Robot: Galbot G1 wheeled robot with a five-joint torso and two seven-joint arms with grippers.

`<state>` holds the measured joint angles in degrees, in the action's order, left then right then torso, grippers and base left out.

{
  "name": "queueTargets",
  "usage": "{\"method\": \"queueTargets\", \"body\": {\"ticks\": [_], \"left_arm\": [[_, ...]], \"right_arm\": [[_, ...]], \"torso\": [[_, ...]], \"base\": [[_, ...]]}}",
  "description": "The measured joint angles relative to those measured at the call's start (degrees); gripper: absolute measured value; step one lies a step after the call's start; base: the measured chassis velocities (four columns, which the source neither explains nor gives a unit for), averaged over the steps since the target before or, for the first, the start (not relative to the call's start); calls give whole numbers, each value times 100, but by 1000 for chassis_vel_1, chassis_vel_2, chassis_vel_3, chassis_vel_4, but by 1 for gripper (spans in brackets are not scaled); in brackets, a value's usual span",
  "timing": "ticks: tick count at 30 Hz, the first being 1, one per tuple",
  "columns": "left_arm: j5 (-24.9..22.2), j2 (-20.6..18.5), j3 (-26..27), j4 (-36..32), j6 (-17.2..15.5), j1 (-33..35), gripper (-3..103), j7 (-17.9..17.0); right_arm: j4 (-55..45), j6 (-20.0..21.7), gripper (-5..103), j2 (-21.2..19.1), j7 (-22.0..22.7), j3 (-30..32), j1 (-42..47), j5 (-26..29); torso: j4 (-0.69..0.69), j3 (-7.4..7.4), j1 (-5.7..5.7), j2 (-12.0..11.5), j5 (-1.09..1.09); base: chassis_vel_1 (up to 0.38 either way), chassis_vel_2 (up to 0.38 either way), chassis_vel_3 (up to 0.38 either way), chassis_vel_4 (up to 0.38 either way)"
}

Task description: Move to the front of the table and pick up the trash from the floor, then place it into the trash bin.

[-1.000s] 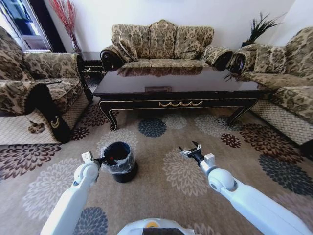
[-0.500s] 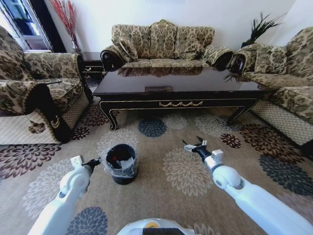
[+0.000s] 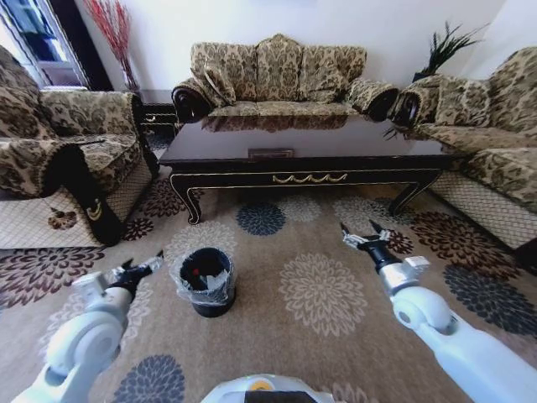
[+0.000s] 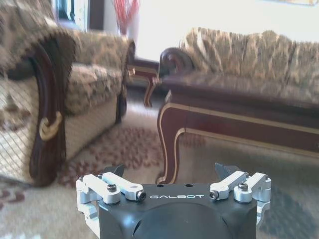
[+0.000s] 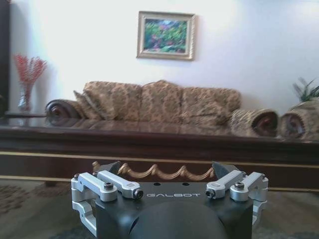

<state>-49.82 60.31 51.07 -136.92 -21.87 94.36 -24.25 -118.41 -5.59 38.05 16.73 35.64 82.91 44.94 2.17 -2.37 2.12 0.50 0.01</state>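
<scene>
Robot faces the long low coffee table of glossy dark brown wood [image 3: 306,147], gold scroll ornament on its front apron, which stands across the far side of the beige-brown carpet with round flower medallions [image 3: 323,294].

Small round black bin lined with a crinkly clear plastic bag [image 3: 205,280] sits on the carpet in front of the table's left end, well short of it. Inside, in the head view, a small red spot against the dark interior — cannot tell what it is.

Left gripper [image 3: 141,269] hangs just left of the bin, near its rim but apart from it. Fingers spread wide, nothing between them; in the left wrist view the dark fingertips [image 4: 225,171] stand far apart over the gripper body, with the table's curved leg and a patterned armchair [image 4: 79,84] beyond.

Right gripper [image 3: 366,237] is held out over the carpet to the right of the bin, well apart from it, between robot and table front. Jaws wide open, empty — the right wrist view looks level at the table apron, the gold scroll showing between the tips, a patterned sofa [image 5: 159,102] and a framed picture on the wall [image 5: 166,35] behind.
</scene>
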Motion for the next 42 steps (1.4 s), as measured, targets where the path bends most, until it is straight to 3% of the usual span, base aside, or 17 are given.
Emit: {"method": "queueTargets", "body": {"ticks": [2, 7, 8, 11, 17, 23, 36, 42], "left_arm": [[434, 214, 45, -213, 345, 317, 100, 165], [922, 362, 32, -330, 712, 676, 100, 329], [1318, 505, 8, -432, 1028, 1038, 100, 458], [1739, 726, -42, -524, 1287, 1411, 100, 522], [1972, 843, -4, -447, 1595, 1551, 100, 702], [1801, 704, 75, -390, 1624, 1365, 100, 726], [1688, 440, 161, -438, 1319, 1229, 100, 661], [1402, 221, 601, -431, 1266, 1296, 100, 688]], "right_arm": [[-32, -103, 100, 27, 150, 210, 97, -43], [-63, -215, 100, 18, 167, 313, 157, -6], [-67, -271, 100, 13, 133, 356, 173, 21], [-38, -326, 100, 15, 37, 369, 172, 22], [65, -374, 100, 19, -135, 335, 145, 7], [103, -389, 100, -18, -180, 336, 144, 243], [117, -361, 100, 101, -180, 377, 244, 362], [39, -362, 100, 245, -169, 491, 441, 324]], "torso": [[1, 0, 0, 0, -1], [2, 0, 0, 0, -1], [0, 0, 0, 0, -1], [-1, 0, 0, 0, 0], [1, -1, 0, 0, -1], [1, -1, 0, 0, -1], [0, -1, 1, 0, -1], [0, -1, 1, 0, -1]], "base": [[0, 0, 0, 0], [0, 0, 0, 0], [0, 0, 0, 0], [0, 0, 0, 0], [0, 0, 0, 0], [0, 0, 0, 0], [0, 0, 0, 0], [47, -50, -56, 51]]}}
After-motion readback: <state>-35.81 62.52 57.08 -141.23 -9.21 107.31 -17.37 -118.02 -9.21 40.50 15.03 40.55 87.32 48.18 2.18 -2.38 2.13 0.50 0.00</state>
